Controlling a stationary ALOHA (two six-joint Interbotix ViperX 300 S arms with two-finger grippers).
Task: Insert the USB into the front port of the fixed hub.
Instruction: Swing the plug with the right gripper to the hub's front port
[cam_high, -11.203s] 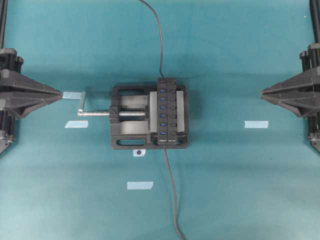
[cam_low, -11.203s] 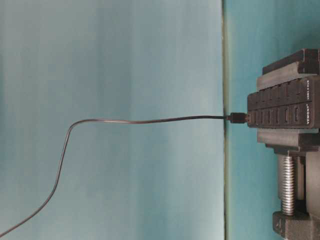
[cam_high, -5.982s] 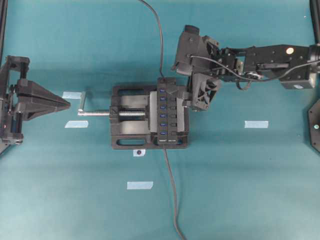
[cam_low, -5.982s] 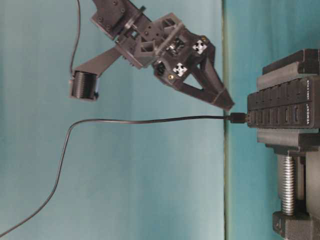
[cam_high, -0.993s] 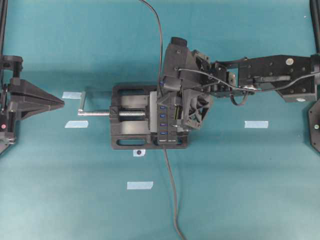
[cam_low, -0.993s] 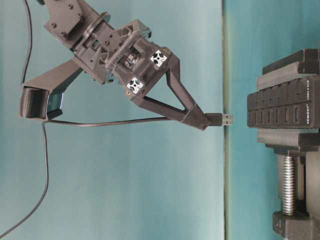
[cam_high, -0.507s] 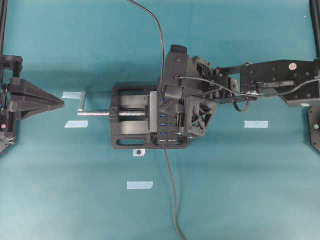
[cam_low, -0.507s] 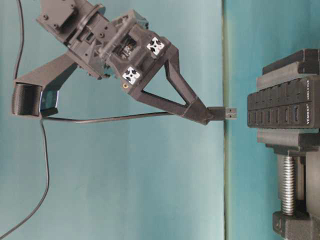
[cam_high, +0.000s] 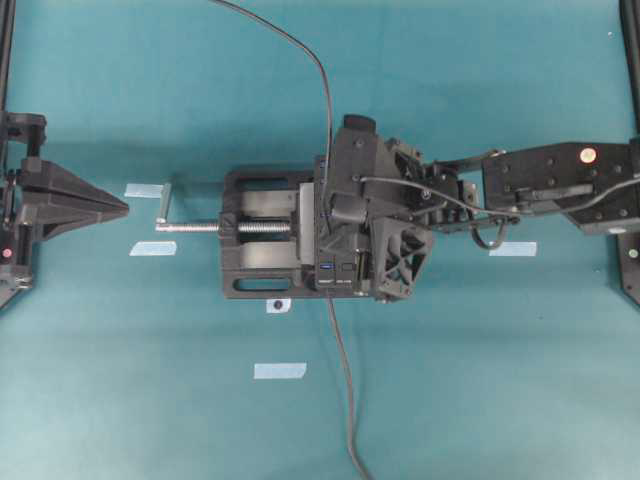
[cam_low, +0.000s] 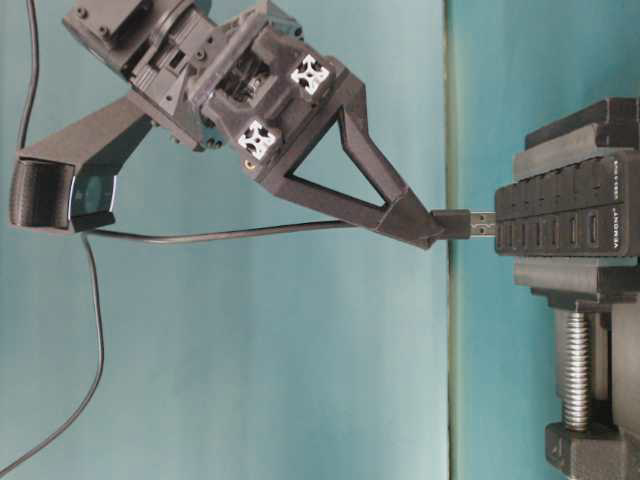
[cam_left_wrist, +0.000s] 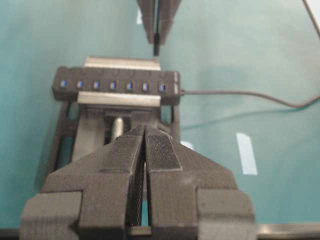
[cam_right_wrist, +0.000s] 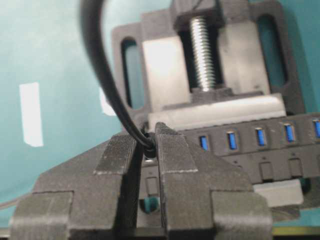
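Seating the USB plug (cam_low: 458, 221), pinched in the right end effector (cam_low: 425, 228), needs a straight push into the fixed hub (cam_low: 565, 220) at centre right, its metal tip kept square to the port.

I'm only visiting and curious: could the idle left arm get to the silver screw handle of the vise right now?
Probably yes. The left gripper sits shut at the table's left side, and the vise's screw handle sticks out toward it with bare mat between. The right gripper, holding the USB, works over the hub on the far side.
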